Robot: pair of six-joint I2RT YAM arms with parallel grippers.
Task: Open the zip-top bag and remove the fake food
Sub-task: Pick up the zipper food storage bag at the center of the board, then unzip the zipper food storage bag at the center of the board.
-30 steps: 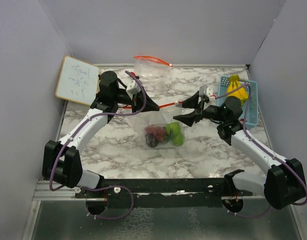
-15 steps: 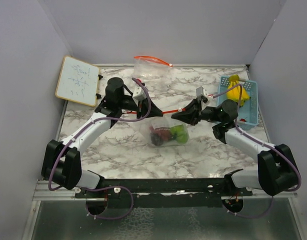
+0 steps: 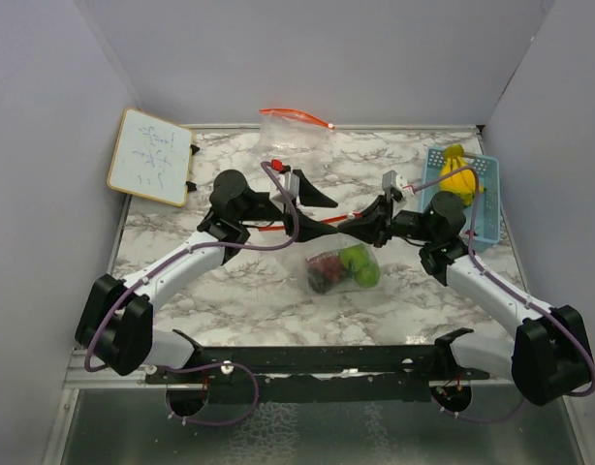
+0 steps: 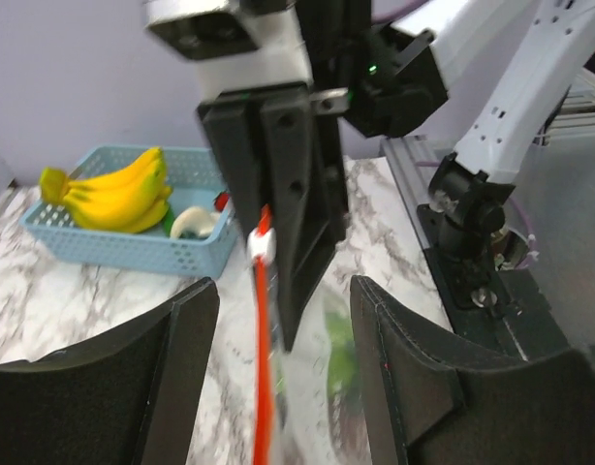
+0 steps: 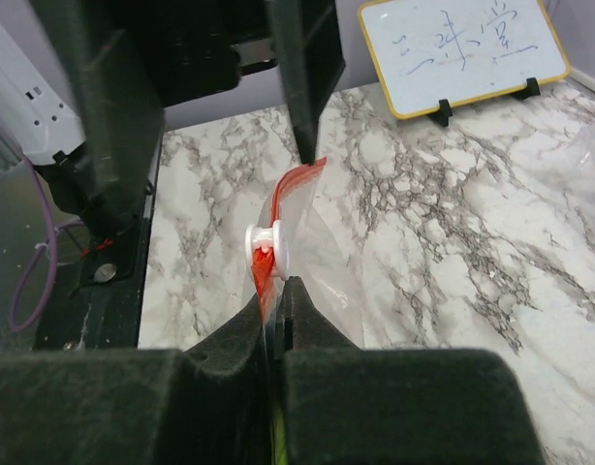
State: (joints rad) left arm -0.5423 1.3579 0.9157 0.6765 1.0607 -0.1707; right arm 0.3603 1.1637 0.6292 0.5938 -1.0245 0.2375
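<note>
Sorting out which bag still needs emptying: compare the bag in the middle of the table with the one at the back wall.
The middle bag holds dark red grapes and green fruit; the back bag looks empty. The right claw pinches the middle bag at its red zip edge; no claw touches the back bag. Both are clear plastic with a red zip strip.

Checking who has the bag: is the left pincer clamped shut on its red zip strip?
No, the left wrist view shows the left pincer open, its fingers apart on either side of the red zip strip.
</note>
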